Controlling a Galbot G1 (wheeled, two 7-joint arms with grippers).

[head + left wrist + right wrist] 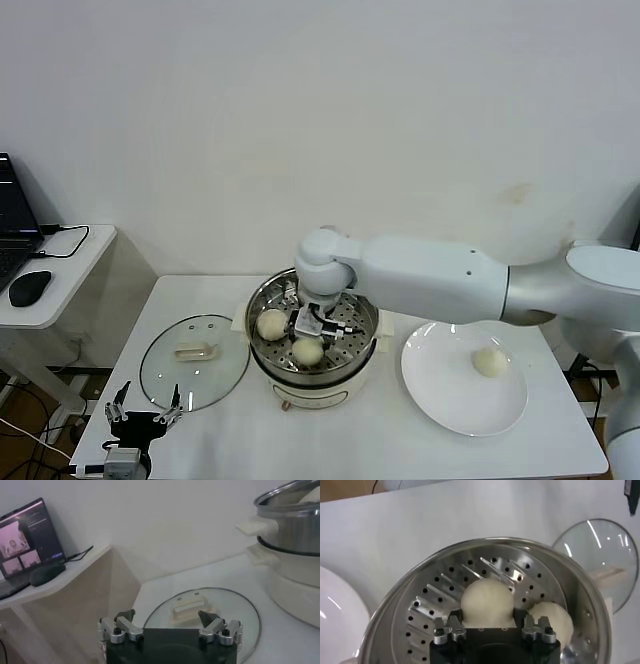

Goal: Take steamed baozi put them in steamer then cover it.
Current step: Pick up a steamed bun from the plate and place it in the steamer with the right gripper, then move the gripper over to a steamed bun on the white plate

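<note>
From my head camera, my right arm reaches across a white tabletop (400, 440) into the steamer (313, 345), a shiny perforated basket on a cream pot base. My right gripper (312, 322) sits down among two baozi in the basket (272, 323), with a further baozi (489, 361) waiting on a white plate (440, 400) to the steamer's right. The cover (194, 361), clear glass with a cream handle, lies flat on the tabletop left of the steamer, and my left gripper (142, 415) hovers near its front edge. From my left wrist, those fingers (124, 627) stand wide apart, holding nothing, the cover's handle (189, 606) just beyond them. From my right wrist, my fingers (449, 629) flank one bun over the perforated floor — spread about as wide as the bun, though I cannot tell whether they press it or have let go; a second bun rests just beside. I judge the buns light and soft, easily dented, best taken gently across the middle — the glass cover is heavier, slippery and breakable, so I should take it by its handle.
</note>
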